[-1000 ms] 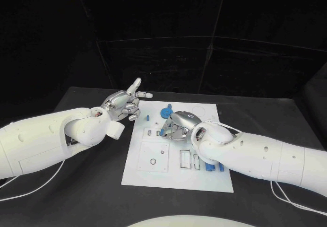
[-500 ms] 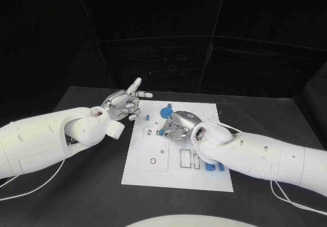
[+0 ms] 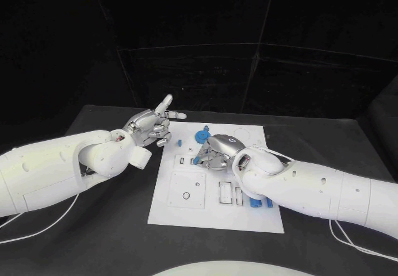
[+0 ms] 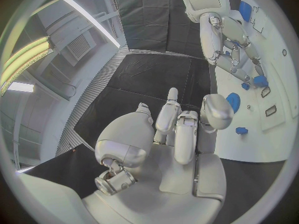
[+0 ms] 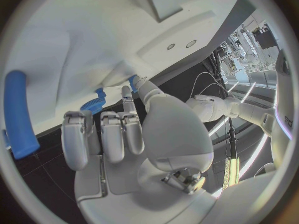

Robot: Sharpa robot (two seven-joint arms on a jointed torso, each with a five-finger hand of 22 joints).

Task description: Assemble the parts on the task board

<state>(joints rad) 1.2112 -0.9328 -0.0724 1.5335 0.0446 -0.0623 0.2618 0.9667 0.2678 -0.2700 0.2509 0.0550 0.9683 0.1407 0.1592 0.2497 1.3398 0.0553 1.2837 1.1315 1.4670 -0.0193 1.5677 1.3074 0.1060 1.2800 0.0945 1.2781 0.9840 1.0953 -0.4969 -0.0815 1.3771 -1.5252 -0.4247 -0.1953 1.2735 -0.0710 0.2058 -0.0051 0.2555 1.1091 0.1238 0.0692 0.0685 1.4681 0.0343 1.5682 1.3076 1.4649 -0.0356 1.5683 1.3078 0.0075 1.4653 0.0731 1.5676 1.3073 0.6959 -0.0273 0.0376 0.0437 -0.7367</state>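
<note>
A: Where do the hands stand?

B: The silver right hand (image 3: 214, 153) is curled over the far middle of the white rectangular task board (image 3: 187, 210) on the black worktop (image 3: 99, 230); whether it grips a part I cannot tell. The silver left hand (image 3: 151, 127) hovers empty, fingers apart, just beyond the board's far-left corner.

A: The risk?

B: Probably a skewed insertion: a small blue plastic part (image 3: 195, 161) lies beside the curled fingers, and the round blue toothed part (image 3: 201, 137) sits near enough to be knocked.
</note>
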